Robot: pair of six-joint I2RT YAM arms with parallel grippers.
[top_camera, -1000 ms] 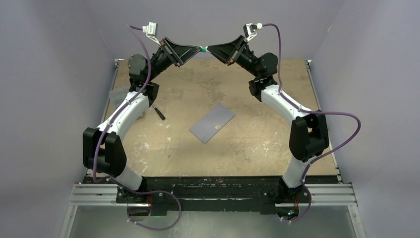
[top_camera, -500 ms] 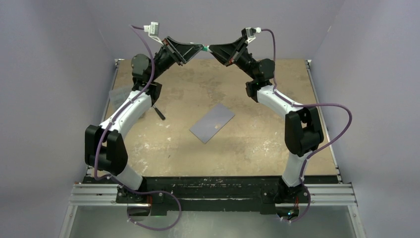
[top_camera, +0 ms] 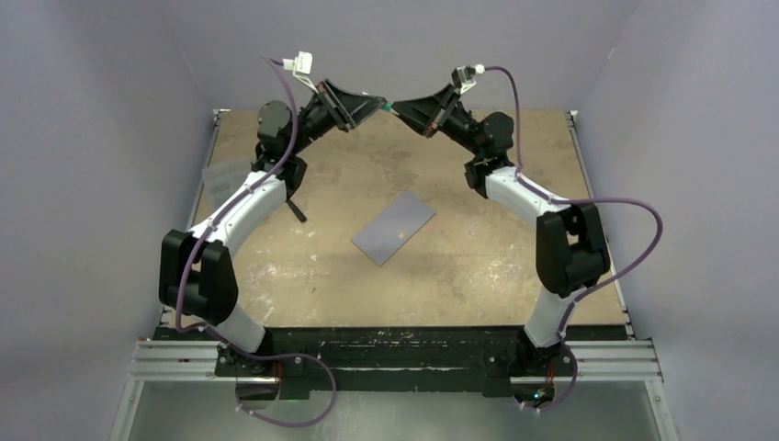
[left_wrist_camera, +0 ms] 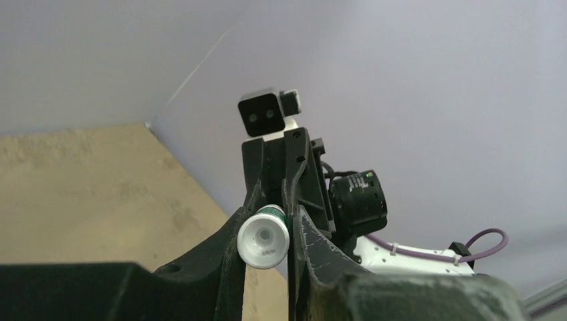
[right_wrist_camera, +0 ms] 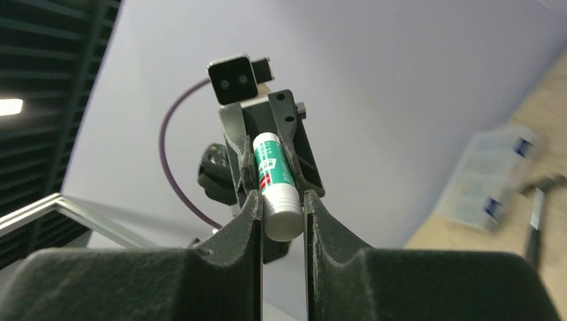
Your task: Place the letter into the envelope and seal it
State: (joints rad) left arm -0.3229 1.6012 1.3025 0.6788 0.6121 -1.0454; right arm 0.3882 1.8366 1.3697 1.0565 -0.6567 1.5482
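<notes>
While the flat grey-blue paper envelope [top_camera: 395, 228] lies mid-tabletop [top_camera: 478, 266], the peach-tan letter is not visible, presumably inside. Left gripper [top_camera: 377, 98] and right gripper [top_camera: 398, 107], raised, both clamp one white-and-green glue stick [right_wrist_camera: 275, 177]. Sealing is judged not yet done.

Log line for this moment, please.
left gripper shut on glue stick | right gripper shut on glue stick | envelope flat on table

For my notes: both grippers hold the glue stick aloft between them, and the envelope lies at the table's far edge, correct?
No: the top view shows the envelope near the middle of the table. The left gripper and right gripper do hold the glue stick aloft between them.
</notes>
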